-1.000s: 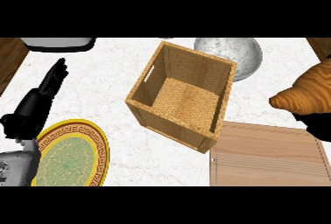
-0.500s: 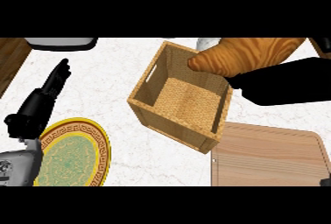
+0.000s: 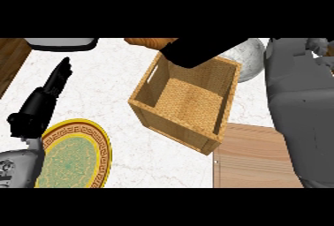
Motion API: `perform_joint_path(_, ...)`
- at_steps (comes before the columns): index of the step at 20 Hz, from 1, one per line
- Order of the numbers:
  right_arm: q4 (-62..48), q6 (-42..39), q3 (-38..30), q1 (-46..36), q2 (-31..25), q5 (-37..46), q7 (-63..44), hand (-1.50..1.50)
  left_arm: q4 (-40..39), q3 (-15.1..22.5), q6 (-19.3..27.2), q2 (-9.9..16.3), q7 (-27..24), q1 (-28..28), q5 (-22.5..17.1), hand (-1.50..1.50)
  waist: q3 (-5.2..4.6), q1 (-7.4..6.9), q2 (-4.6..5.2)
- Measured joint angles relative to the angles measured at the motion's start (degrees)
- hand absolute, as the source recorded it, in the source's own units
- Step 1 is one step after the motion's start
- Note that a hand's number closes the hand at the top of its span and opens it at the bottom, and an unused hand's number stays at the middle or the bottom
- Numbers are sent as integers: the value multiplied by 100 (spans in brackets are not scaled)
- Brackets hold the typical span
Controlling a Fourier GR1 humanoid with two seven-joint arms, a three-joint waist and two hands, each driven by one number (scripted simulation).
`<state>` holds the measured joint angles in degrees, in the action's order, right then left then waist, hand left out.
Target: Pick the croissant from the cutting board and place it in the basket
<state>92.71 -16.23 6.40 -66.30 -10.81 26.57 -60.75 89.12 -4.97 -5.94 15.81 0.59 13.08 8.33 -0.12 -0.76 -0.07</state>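
White marble-patterned counter top (image 3: 124,84), with dark wood showing at its left edge. Square woven wicker basket (image 3: 186,103), light brown, open-topped, a slot handle cut in its left wall, standing tilted in the view at the counter's centre; its inside is bare. Golden-brown croissant (image 3: 149,42), only a sliver showing at the view's upper edge, just beyond the basket's far left corner and above the counter, not inside the basket. Right hand (image 3: 195,50), black, reaching across the basket's far rim from the right on its grey forearm (image 3: 297,110); the view's upper edge cuts off most of the croissant, and whether its fingers are curled round the pastry cannot be told. Pale rectangular wooden cutting board (image 3: 251,159), at lower right, touching the basket's near corner, partly under the right forearm. Grey speckled round bowl (image 3: 251,59), behind the basket's right corner. Round plate (image 3: 72,156), yellow-rimmed with a green patterned centre, at lower left. Left hand (image 3: 42,103), black, resting at the left just above the plate, fingers straight and together, pointing away. White object (image 3: 62,43), cut off at upper left.
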Motion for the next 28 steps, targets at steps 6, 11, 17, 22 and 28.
perform_joint_path(6,-666,-80,245,-114,277,122,-107,150,-5,-13,23,-25,-36,-81,35,0,1,39,-14)
perform_joint_path(11,-1094,-413,584,-170,83,309,-47,150,-44,-25,55,-54,-46,-96,59,0,2,81,-20)
perform_joint_path(17,-1380,-861,679,-119,-68,188,186,-150,-38,-61,21,-37,-56,-89,42,0,6,95,-20)
perform_joint_path(22,-1402,-995,442,-115,145,-87,125,-150,-9,-159,-70,37,-86,-118,-26,0,8,84,-20)
perform_joint_path(28,-1192,-684,87,-53,402,61,123,-150,138,-137,-72,-11,16,-171,-9,0,11,68,-15)
